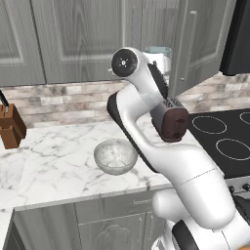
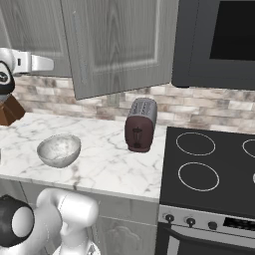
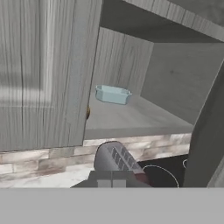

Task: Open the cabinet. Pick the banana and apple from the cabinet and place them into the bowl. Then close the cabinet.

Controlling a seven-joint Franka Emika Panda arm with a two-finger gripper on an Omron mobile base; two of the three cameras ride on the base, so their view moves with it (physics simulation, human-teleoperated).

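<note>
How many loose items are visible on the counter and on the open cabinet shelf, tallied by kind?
Bowl: 1
Toaster: 1
Knife block: 1
Light-blue dish on the cabinet shelf: 1
Partly hidden fruit in the cabinet: 1
Total: 5

one bowl [image 1: 115, 156] is sitting out; one toaster [image 2: 140, 124]; one knife block [image 1: 10, 126]; one blue dish [image 3: 113, 94]; three upper cabinet doors [image 2: 119, 45] are showing

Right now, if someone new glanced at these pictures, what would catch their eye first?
The cabinet stands with its right door swung open above the marble counter; in the hand view a light-blue dish sits on its shelf. Below, the dark red toaster stands near the black stovetop, and the bowl sits empty toward the counter's front edge.
</note>
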